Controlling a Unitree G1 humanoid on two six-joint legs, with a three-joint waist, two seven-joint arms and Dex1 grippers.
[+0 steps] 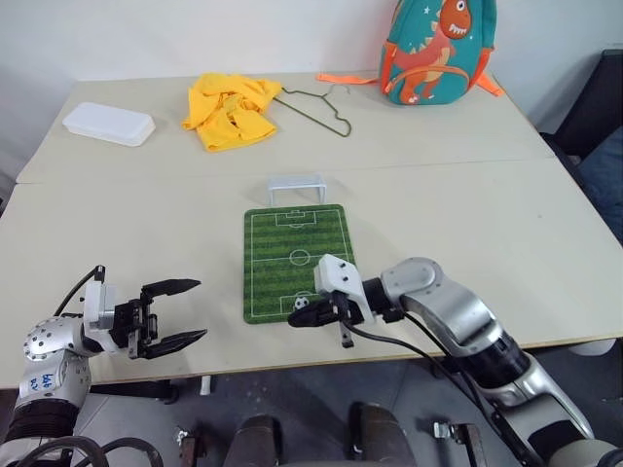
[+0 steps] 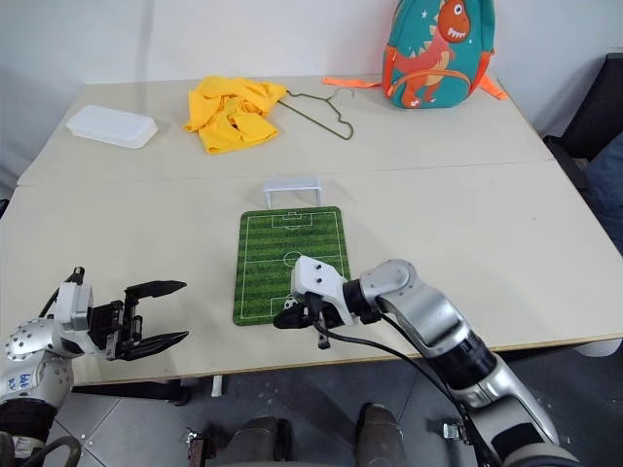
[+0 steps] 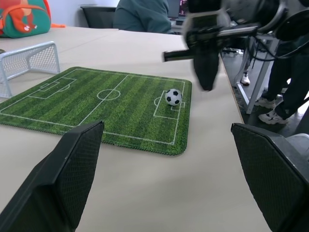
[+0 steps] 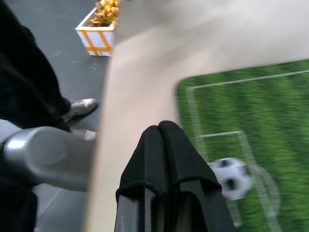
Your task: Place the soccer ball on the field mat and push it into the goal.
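Soccer ball [image 1: 302, 303] sat on the field mat [image 1: 297, 243], in the penalty box at the mat's near end, close to the table's [image 1: 506, 233] near edge. Goal [image 1: 296, 188] stood at the mat's far end, touching or just off it. Right gripper [image 1: 295, 319] hovered just beside the ball, fingers pressed together, holding nothing. Left gripper [image 1: 187, 311] was near the table's near-left edge, fingers spread wide, empty.

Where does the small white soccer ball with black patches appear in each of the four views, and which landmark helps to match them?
Left eye view: small white soccer ball with black patches on the green striped field mat, near end.
Right eye view: same near end.
Left wrist view: beside the near penalty box lines.
Right wrist view: just past the shut right gripper, ball at.
Shared landmark: the mat's white pitch lines.
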